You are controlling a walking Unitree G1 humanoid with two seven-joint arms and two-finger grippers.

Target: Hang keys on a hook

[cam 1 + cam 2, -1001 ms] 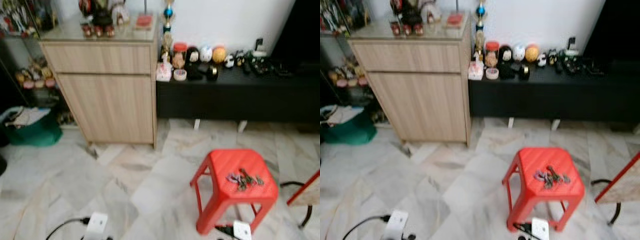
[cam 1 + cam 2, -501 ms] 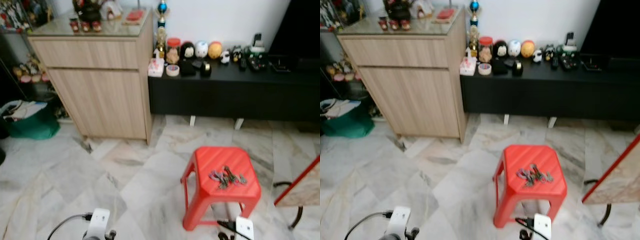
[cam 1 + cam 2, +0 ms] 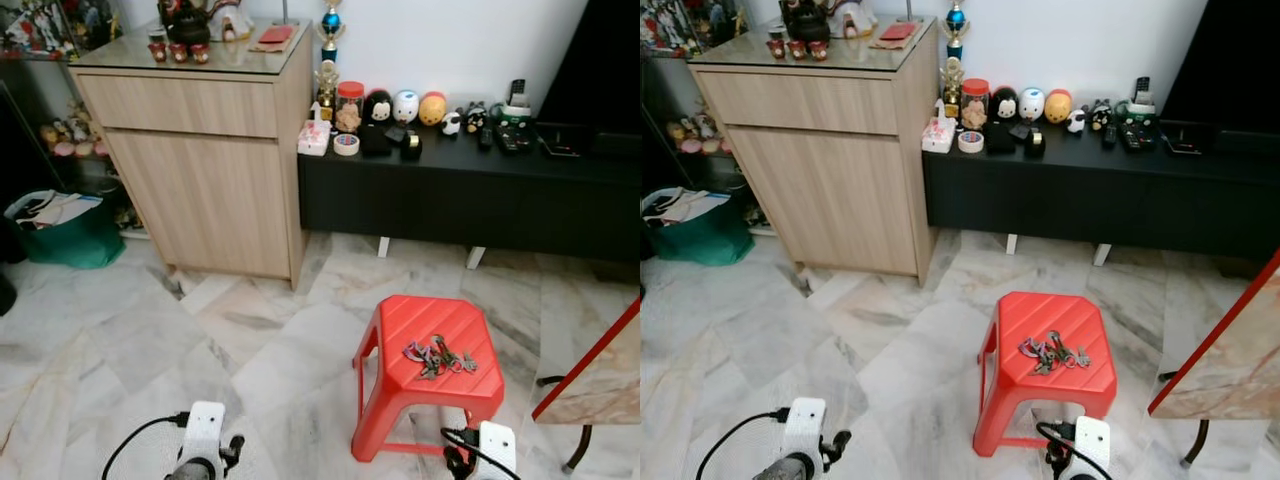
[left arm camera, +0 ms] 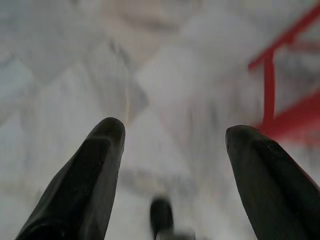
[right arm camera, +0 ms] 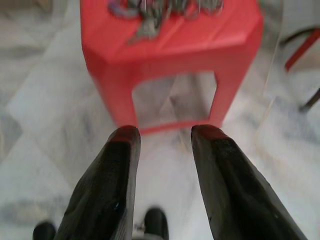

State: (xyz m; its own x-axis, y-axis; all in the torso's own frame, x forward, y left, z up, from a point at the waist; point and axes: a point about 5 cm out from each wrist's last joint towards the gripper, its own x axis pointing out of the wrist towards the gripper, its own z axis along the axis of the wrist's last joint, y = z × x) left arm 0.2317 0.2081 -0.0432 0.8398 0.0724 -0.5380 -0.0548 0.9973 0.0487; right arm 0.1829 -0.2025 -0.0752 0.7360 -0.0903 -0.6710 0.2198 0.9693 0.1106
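Marble floor (image 3: 120, 340), red stool (image 3: 395, 385) carrying keys (image 3: 438, 356).
Left claw (image 4: 172, 140) and right claw (image 5: 162, 135) hang low, fingers apart, empty.

Both arms hang low at the robot's front, wrists pointing down. The left gripper (image 4: 175, 135) holds its two black fingers (image 4: 90, 185) wide apart. The right gripper (image 5: 165, 135) has its fingers (image 5: 107, 190) parted by a narrower gap, gripping nothing.

You see the left gripper (image 4: 175, 135) with its two black fingers (image 4: 85, 185) spread apart above blurred marble floor (image 4: 75, 65), red stool legs (image 4: 280, 115) just beyond one fingertip.
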